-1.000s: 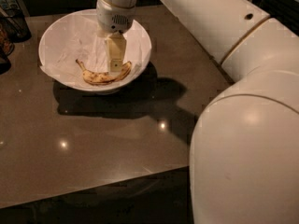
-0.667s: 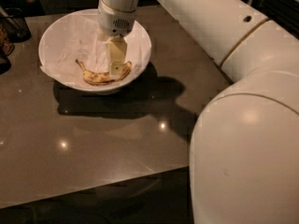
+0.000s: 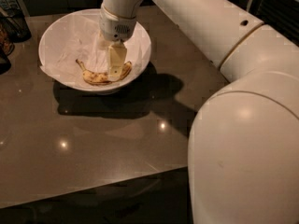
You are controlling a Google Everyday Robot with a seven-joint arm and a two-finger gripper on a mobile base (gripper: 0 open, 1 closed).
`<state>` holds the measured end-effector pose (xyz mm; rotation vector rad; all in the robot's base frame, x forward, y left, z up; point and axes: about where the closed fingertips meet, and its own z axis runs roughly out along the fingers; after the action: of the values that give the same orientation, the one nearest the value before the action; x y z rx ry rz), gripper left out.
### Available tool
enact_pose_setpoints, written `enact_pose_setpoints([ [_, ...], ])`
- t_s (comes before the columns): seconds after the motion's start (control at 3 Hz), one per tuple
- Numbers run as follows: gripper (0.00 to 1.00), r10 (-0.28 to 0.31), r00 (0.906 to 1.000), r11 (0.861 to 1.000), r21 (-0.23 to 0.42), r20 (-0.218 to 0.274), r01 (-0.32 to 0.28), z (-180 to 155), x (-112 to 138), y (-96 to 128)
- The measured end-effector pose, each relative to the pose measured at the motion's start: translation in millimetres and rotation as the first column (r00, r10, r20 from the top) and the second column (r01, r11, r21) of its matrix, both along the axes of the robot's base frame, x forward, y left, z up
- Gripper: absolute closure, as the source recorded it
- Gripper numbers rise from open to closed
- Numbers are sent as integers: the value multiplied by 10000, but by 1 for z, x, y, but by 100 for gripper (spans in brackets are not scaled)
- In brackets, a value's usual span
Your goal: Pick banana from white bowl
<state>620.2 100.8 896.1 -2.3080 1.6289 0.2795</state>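
Note:
The white bowl (image 3: 51, 36) stands on the dark table at the back left, lined with crinkled white paper. The banana (image 3: 96, 77), yellow with brown speckles and a dark stem pointing left, lies in the near part of the bowl. My gripper (image 3: 115, 73) reaches down into the bowl from above and sits right at the banana's right half, hiding part of it. The banana still rests on the paper.
The brown glossy table (image 3: 93, 143) ends at a front edge near the bottom. Dark objects (image 3: 11, 24) stand at the far left edge beside the bowl. My large white arm (image 3: 243, 125) fills the right side of the view.
My gripper has come down a little closer onto the banana. The banana and the bowl have not moved.

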Motion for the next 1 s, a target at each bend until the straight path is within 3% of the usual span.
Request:
enact_pose_setpoints([
  [1.0, 24, 528, 9983, 9986, 116, -254, -526, -17, 7, 15],
])
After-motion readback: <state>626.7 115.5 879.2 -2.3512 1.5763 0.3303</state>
